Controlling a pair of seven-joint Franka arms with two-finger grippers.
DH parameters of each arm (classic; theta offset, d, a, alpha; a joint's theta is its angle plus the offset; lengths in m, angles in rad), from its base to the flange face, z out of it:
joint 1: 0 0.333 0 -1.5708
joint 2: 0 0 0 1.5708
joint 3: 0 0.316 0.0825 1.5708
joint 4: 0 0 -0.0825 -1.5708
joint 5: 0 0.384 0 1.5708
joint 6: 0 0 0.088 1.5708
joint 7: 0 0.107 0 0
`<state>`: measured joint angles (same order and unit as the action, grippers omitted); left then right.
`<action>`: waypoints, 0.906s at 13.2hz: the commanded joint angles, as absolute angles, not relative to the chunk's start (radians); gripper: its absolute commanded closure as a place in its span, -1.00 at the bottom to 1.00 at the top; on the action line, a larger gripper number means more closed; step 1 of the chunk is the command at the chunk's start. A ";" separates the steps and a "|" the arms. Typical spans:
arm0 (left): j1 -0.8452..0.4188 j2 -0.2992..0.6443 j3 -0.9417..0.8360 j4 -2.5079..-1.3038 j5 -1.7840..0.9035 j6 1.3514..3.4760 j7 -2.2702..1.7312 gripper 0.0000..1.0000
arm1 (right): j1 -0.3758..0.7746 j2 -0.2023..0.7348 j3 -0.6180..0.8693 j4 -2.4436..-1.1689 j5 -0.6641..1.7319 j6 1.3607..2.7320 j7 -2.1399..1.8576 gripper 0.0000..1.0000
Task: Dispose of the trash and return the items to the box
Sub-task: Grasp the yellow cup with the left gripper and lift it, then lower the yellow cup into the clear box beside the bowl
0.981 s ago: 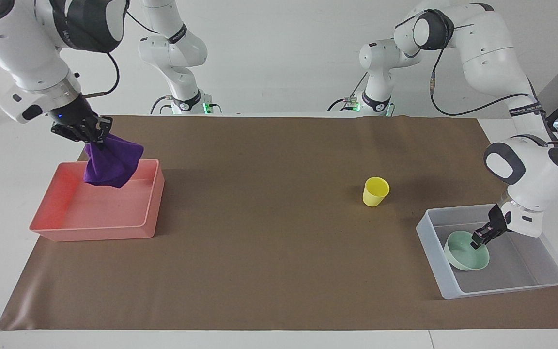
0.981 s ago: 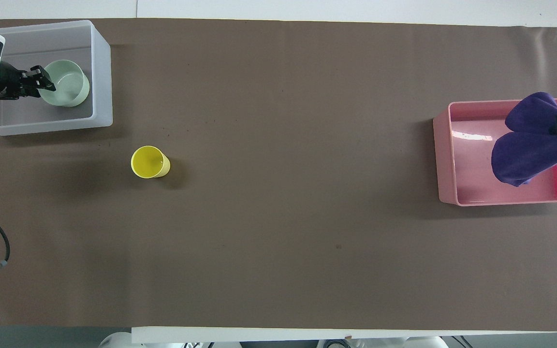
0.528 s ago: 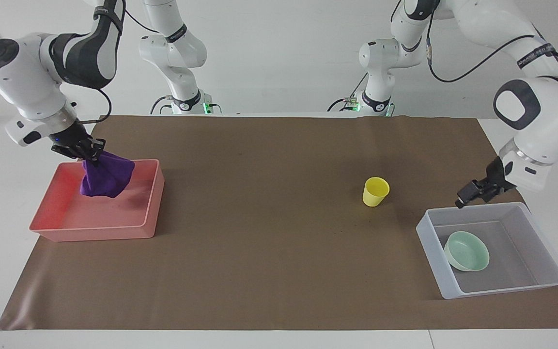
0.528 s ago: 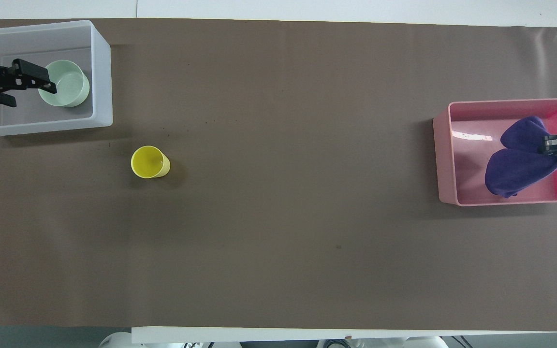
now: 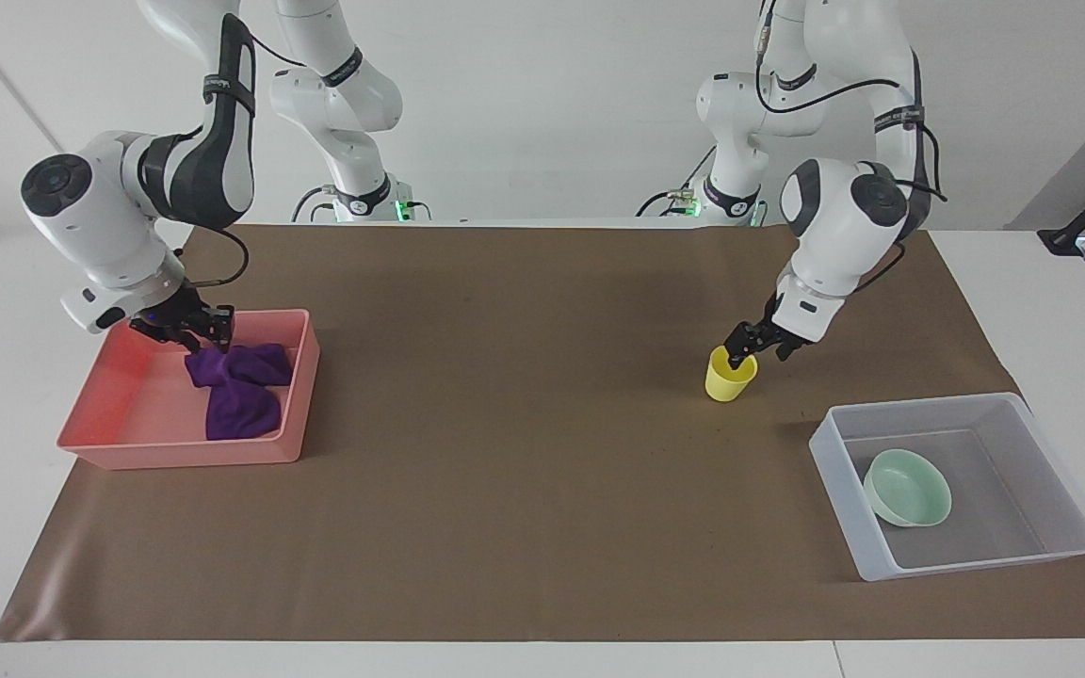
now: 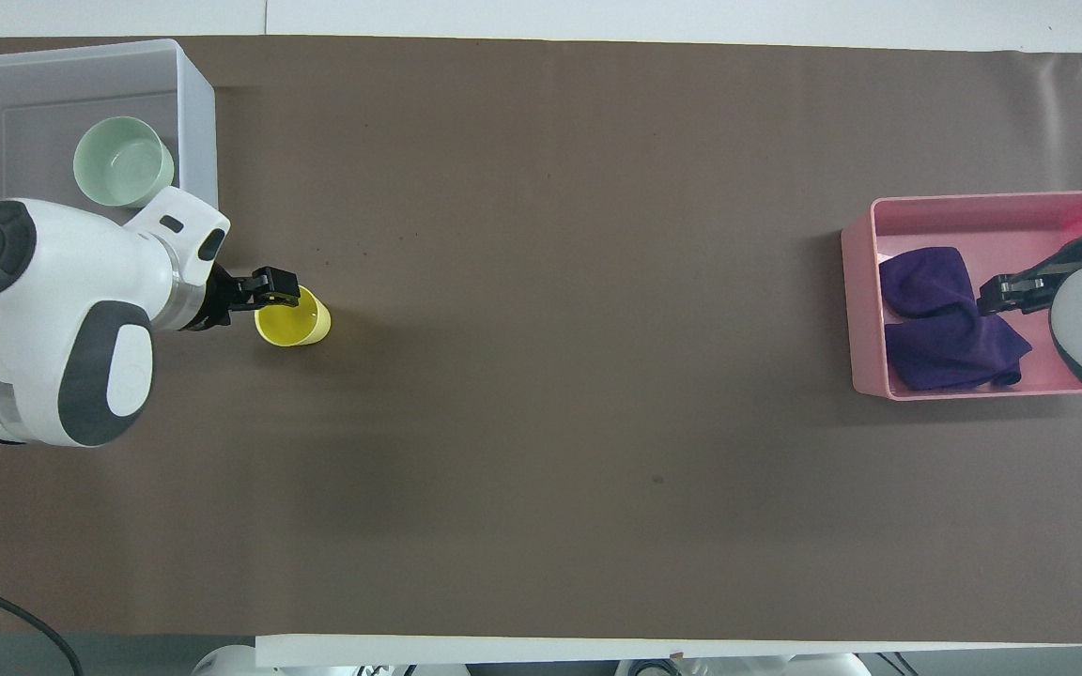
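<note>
The left gripper [image 6: 280, 288] sits at the rim of the yellow cup [image 6: 292, 317], on the edge away from the robots. The green bowl [image 6: 123, 174] lies in the whitish bin [image 6: 198, 122], farther from the robots than this gripper. At the table's other end, the right gripper [image 6: 999, 293] is over the purple cloth [image 6: 935, 321], which lies crumpled in the pink tray [image 6: 865, 310].

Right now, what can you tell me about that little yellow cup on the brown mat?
The yellow cup is small, looks like smooth plastic, and narrows slightly toward its base. It stands upright and open, with nothing visible inside, on the brown mat nearer to the robots than the whitish box. The left gripper is at its rim, on the side away from the robots; whether it grips the rim cannot be told.
</note>
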<state>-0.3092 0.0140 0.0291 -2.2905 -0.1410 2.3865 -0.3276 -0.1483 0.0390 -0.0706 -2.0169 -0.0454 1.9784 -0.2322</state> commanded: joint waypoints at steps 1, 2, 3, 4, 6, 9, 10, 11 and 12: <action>-0.310 -0.003 0.044 -2.376 -0.129 2.496 -0.341 1.00 | -0.147 0.029 -0.060 -1.971 -0.055 1.935 -0.233 -1.00; -0.304 0.000 0.046 -2.376 -0.129 2.497 -0.338 1.00 | -0.146 0.026 -0.054 -1.938 -0.054 1.907 -0.236 -1.00; -0.301 0.000 0.046 -2.376 -0.129 2.496 -0.337 1.00 | -0.131 0.025 -0.052 -1.901 -0.049 1.869 -0.233 -1.00; -0.301 0.000 0.048 -2.370 -0.129 2.488 -0.339 1.00 | -0.112 0.023 -0.052 -1.860 -0.048 1.812 -0.232 -1.00; -0.304 -0.002 0.048 -2.289 -0.129 2.366 -0.365 1.00 | -0.106 0.018 -0.051 -1.774 -0.045 1.705 -0.230 -0.99; -0.278 0.011 0.051 -1.971 -0.127 2.009 -0.407 1.00 | -0.104 0.009 -0.041 -1.662 -0.041 1.571 -0.230 -0.99; -0.217 0.084 0.051 -1.821 -0.108 1.911 -0.400 1.00 | -0.106 0.005 -0.029 -1.634 -0.040 1.530 -0.224 -1.00; -0.168 0.144 0.049 -1.686 -0.071 1.867 -0.385 1.00 | -0.107 0.000 -0.025 -1.597 -0.038 1.484 -0.210 -0.99; -0.096 0.184 0.051 -1.628 -0.042 1.885 -0.335 1.00 | -0.107 -0.002 -0.025 -1.577 -0.038 1.439 -0.203 -1.00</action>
<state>-0.2086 0.0359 0.0523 -1.8430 -0.0831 1.9523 -0.3900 -0.0963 -0.0054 -0.0400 -1.6318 -0.0447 1.5109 -0.2239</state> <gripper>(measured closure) 0.969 0.000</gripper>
